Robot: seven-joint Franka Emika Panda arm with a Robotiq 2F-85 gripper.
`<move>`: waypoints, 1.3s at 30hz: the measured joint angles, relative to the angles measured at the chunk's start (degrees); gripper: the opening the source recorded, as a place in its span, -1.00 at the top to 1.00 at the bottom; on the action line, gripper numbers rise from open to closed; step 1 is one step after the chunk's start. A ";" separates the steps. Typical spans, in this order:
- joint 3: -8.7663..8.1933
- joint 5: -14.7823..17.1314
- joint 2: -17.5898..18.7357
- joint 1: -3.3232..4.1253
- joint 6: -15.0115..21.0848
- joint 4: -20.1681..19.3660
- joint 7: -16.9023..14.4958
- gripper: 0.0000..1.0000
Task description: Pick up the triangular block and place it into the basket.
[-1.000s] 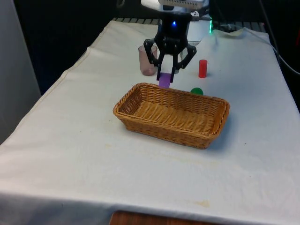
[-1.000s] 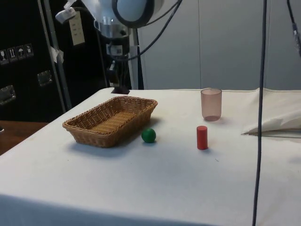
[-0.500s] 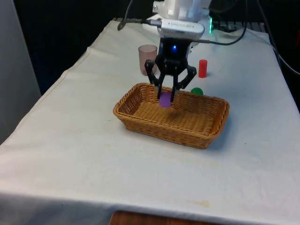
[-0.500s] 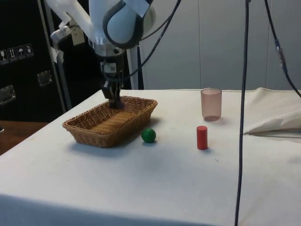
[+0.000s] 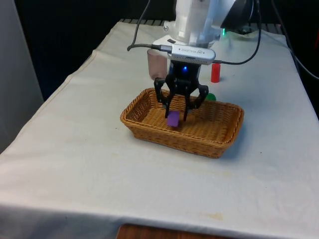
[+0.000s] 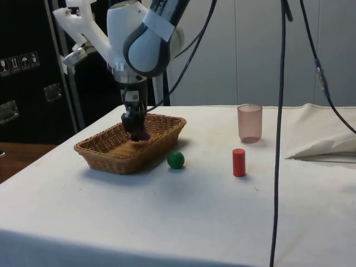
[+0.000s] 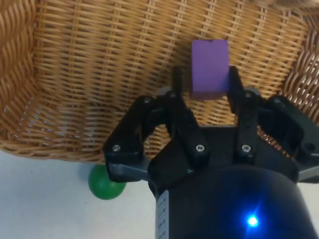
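Observation:
The triangular block (image 5: 173, 118) is purple and sits between the fingers of my black gripper (image 5: 175, 117), which has begun to open. Gripper and block hang low inside the woven basket (image 5: 219, 148), over its far half, just above the weave. From the side, my gripper (image 6: 137, 132) reaches down into the basket (image 6: 100, 156), with a bit of the purple block (image 6: 142, 136) showing at its tips. The wrist view has the block (image 7: 210, 59) sticking out past the fingertips of the gripper (image 7: 205, 74), with the basket floor (image 7: 75, 59) right behind it.
A green ball (image 6: 176, 160) lies on the cloth just outside the basket's far wall, also seen as the ball (image 7: 105, 182) from the wrist. A red cylinder (image 6: 238, 162) and a pink translucent cup (image 6: 250, 123) stand further back, towards the robot.
My gripper has carried the purple block from behind the basket's far rim over the rim and down into the basket, and has now begun to open.

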 measured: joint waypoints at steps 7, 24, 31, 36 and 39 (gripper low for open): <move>0.06 0.06 0.23 0.00 0.00 0.06 0.00 -0.63; 0.06 0.06 -2.46 0.06 -1.72 0.40 0.00 -1.00; 0.11 0.00 -4.13 0.29 -2.41 0.74 0.00 -1.00; 0.17 -0.06 -5.61 0.52 -4.35 1.66 0.00 -1.00; 0.17 -0.11 -6.42 0.69 -5.33 2.18 0.06 -1.00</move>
